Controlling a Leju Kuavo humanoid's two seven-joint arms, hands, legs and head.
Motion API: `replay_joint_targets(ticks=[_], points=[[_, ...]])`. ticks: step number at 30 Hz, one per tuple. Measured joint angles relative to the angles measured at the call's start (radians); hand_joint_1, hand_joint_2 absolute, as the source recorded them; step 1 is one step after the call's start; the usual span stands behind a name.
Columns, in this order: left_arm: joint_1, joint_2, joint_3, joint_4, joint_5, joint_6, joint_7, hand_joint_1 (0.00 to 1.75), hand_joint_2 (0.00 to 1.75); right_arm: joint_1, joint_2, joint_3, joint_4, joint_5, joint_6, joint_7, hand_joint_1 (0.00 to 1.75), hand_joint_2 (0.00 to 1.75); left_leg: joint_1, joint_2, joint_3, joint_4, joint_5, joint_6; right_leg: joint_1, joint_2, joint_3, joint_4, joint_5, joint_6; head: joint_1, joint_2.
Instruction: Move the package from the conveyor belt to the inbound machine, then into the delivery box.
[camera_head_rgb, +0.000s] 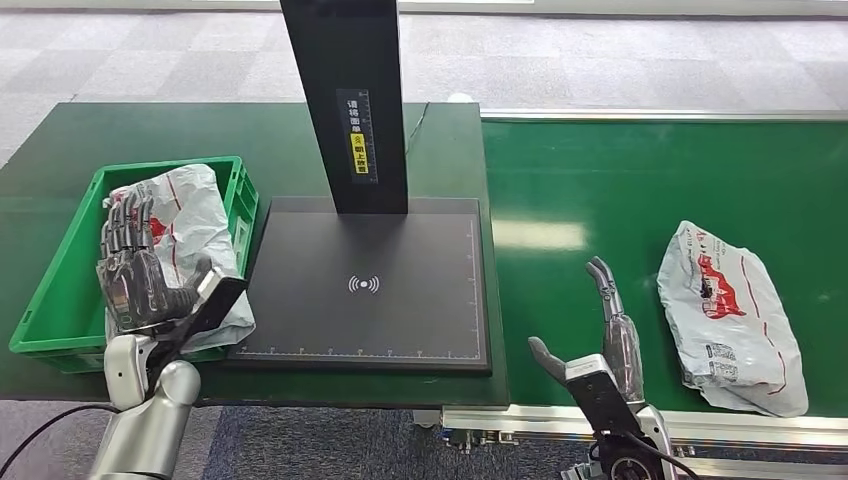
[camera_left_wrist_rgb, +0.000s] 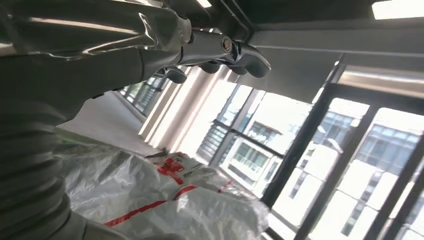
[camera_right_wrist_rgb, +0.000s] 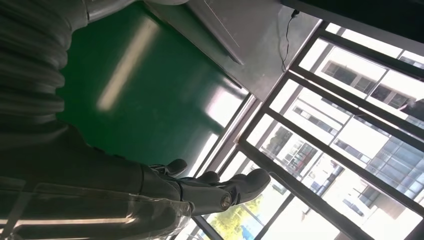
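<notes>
A green plastic crate (camera_head_rgb: 60, 300) stood at the left end of the dark green bench (camera_head_rgb: 60, 150), and in it lay a grey-white plastic mailer (camera_head_rgb: 195, 215) with red printing, crumpled and rising above the crate's rim on the side nearest the black scanner base (camera_head_rgb: 400, 320). The left hand (camera_head_rgb: 135, 270) hung over the crate in front of that mailer, fingers stretched and apart, with nothing in its grasp; the hand hid the middle of the mailer, so how the bag lay on the crate's floor could not be made out. In the left wrist view the same mailer (camera_left_wrist_rgb: 165, 200) showed below the hand's fingers (camera_left_wrist_rgb: 240, 55), apart from them. A second grey-white mailer with a red logo (camera_head_rgb: 735, 315) lay on the green conveyor belt (camera_head_rgb: 620, 190), near the belt's front edge and towards its right end. The right hand (camera_head_rgb: 600, 345) stood over the belt's front edge, between the scanner base and that mailer, well apart from it, fingers spread and holding nothing. The scanner's black column (camera_head_rgb: 345, 100) was cut off by the upper edge of the head view.
</notes>
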Motion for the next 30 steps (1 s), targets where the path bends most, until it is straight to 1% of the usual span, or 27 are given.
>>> replay_joint_targets(ticks=[2, 3, 4, 5, 8, 10, 12, 16, 17, 19, 22, 25, 27, 30], points=[[0.016, -0.068, 0.082, -0.092, 0.094, 0.001, -0.227, 0.0, 1.75, -0.004, 0.001, 0.0, 0.007, -0.004, -0.001, -0.012, 0.0, 1.75, 0.0, 0.0, 0.0, 0.0, 0.0, 0.0, 0.0, 0.0, 0.0, 0.0, 0.0, 0.0, 0.0, 0.0], [0.027, -0.1, 0.117, -0.149, 0.15, 0.001, -0.318, 0.0, 1.75, -0.007, 0.002, 0.001, 0.011, -0.007, -0.002, -0.018, 0.0, 1.75, 0.0, 0.001, 0.0, 0.0, 0.0, 0.0, 0.0, 0.0, 0.0, 0.0, 0.0, 0.0, 0.0, 0.0], [0.04, -0.128, 0.144, -0.214, 0.21, 0.001, -0.384, 0.0, 1.75, -0.01, 0.003, 0.003, 0.016, -0.013, -0.003, -0.025, 0.0, 1.75, 0.0, 0.001, 0.0, 0.0, 0.0, 0.0, 0.0, 0.001, -0.001, 0.0, 0.0, 0.0, 0.0, 0.0], [0.055, -0.148, 0.154, -0.28, 0.264, 0.001, -0.41, 0.0, 1.75, -0.013, 0.003, 0.004, 0.022, -0.018, -0.005, -0.03, 0.0, 1.75, 0.0, 0.001, 0.0, 0.0, 0.0, 0.0, 0.0, 0.001, -0.001, 0.0, 0.0, 0.0, 0.0, 0.0], [0.098, -0.189, 0.149, -0.471, 0.387, 0.001, -0.415, 0.0, 1.75, -0.024, 0.003, 0.01, 0.042, -0.034, -0.011, -0.043, 0.0, 1.75, 0.0, 0.0, -0.001, 0.0, -0.001, 0.0, 0.0, 0.0, -0.001, 0.0, 0.0, 0.001, 0.0, 0.0], [0.125, -0.207, 0.133, -0.564, 0.425, 0.001, -0.415, 0.0, 1.75, -0.03, 0.0, 0.012, 0.052, -0.042, -0.015, -0.046, 0.0, 1.75, 0.0, 0.0, -0.001, 0.0, -0.001, 0.0, 0.0, 0.0, -0.001, 0.0, -0.001, 0.001, 0.0, 0.0], [0.15, -0.217, 0.107, -0.616, 0.451, 0.001, -0.415, 0.0, 1.75, -0.032, -0.003, 0.015, 0.059, -0.048, -0.02, -0.046, 0.0, 1.75, 0.0, 0.0, 0.0, 0.0, -0.001, 0.0, 0.0, 0.0, -0.001, 0.0, -0.001, 0.001, 0.0, 0.0], [0.193, -0.224, 0.038, -0.657, 0.494, -0.003, -0.414, 0.0, 1.75, -0.031, -0.008, 0.019, 0.068, -0.054, -0.023, -0.047, 0.0, 1.75, 0.0, 0.0, 0.0, 0.0, -0.001, 0.0, 0.0, 0.0, -0.001, 0.0, -0.001, 0.001, 0.0, 0.0], [0.202, -0.22, 0.017, -0.653, 0.524, -0.013, -0.409, 0.0, 1.75, -0.031, -0.009, 0.02, 0.069, -0.059, -0.021, -0.047, 0.0, 1.75, 0.0, 0.0, 0.001, 0.0, -0.001, 0.0, 0.0, 0.0, 0.0, 0.0, -0.001, 0.001, 0.0, 0.0], [0.225, -0.196, -0.058, -0.615, 0.633, -0.065, -0.374, 0.0, 1.75, -0.032, -0.013, 0.023, 0.07, -0.075, -0.008, -0.051, 0.0, 1.75, -0.001, 0.0, 0.001, 0.0, -0.001, 0.0, -0.001, 0.0, 0.0, -0.001, -0.001, 0.001, 0.0, 0.0], [0.258, -0.15, -0.212, -0.531, 0.759, -0.198, -0.294, 0.0, 1.75, -0.041, -0.02, 0.029, 0.076, -0.098, 0.023, -0.058, 0.0, 1.75, -0.001, 0.0, 0.0, 0.0, -0.001, 0.0, -0.001, 0.0, 0.0, -0.001, -0.001, 0.001, 0.0, 0.0], [0.266, -0.124, -0.333, -0.446, 0.892, -0.373, -0.234, 0.0, 1.75, -0.056, -0.022, 0.034, 0.084, -0.125, 0.058, -0.064, 0.0, 1.75, -0.001, 0.0, 0.0, 0.0, -0.001, 0.0, -0.001, 0.0, 0.0, -0.001, -0.001, 0.001, 0.0, 0.0], [0.269, -0.117, -0.388, -0.384, 0.986, -0.48, -0.214, 0.0, 1.75, -0.061, -0.022, 0.035, 0.088, -0.157, 0.087, -0.073, 0.0, 1.75, -0.001, 0.0, 0.0, 0.0, -0.001, 0.0, -0.001, 0.0, 0.0, -0.001, -0.001, 0.001, 0.0, 0.0], [0.271, -0.115, -0.446, -0.302, 1.057, -0.561, -0.212, 0.0, 1.75, -0.06, -0.022, 0.035, 0.089, -0.234, 0.153, -0.096, 0.0, 1.75, -0.001, 0.0, 0.0, 0.0, -0.001, 0.0, -0.001, 0.0, -0.001, -0.001, -0.001, 0.001, 0.0, 0.0]])
